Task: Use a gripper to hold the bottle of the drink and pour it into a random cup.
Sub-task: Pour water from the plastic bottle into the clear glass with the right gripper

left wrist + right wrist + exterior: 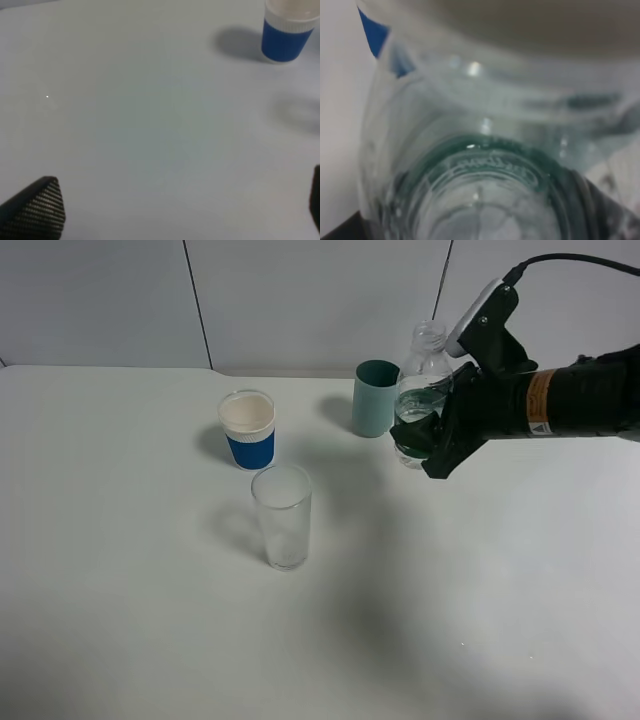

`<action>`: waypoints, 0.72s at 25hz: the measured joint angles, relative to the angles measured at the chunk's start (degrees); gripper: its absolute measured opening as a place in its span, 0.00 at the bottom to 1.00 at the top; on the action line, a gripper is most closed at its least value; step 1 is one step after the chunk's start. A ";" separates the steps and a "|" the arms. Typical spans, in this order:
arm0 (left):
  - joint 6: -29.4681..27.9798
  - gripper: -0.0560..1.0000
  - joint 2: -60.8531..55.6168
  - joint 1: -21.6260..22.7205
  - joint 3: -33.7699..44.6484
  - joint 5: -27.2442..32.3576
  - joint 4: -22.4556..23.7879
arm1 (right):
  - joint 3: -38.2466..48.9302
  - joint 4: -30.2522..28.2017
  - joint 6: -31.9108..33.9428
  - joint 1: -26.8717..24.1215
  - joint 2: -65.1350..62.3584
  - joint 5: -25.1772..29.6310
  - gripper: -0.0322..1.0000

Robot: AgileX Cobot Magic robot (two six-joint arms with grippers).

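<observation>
The clear bottle is held upright above the table at the back right, its open neck at the top. My right gripper is shut around its lower body, reaching in from the right. In the right wrist view the bottle fills the picture, blurred and very close. The tall clear cup stands empty near the table's middle, left of and nearer than the bottle. My left gripper shows only in the left wrist view. Its black fingertips stand wide apart over bare table, open and holding nothing.
A white paper cup with a blue sleeve stands behind the glass and also shows in the left wrist view. An opaque teal cup stands just left of the bottle, close to it. The white table fills the view.
</observation>
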 joint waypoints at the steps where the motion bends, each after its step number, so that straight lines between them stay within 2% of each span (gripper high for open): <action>1: 0.00 0.99 0.00 0.00 0.00 0.00 0.00 | -1.06 -2.99 2.59 0.71 0.00 1.33 0.58; 11: 0.00 0.99 0.00 0.00 0.00 0.00 0.00 | -7.17 -23.70 17.24 7.32 0.58 17.95 0.58; 13: 0.00 0.99 0.00 0.00 0.00 0.00 0.00 | -7.91 -26.12 19.73 8.69 1.58 19.35 0.58; 18: 0.00 0.99 0.00 0.00 0.00 0.00 0.00 | -9.54 -27.51 20.77 12.61 4.67 19.69 0.58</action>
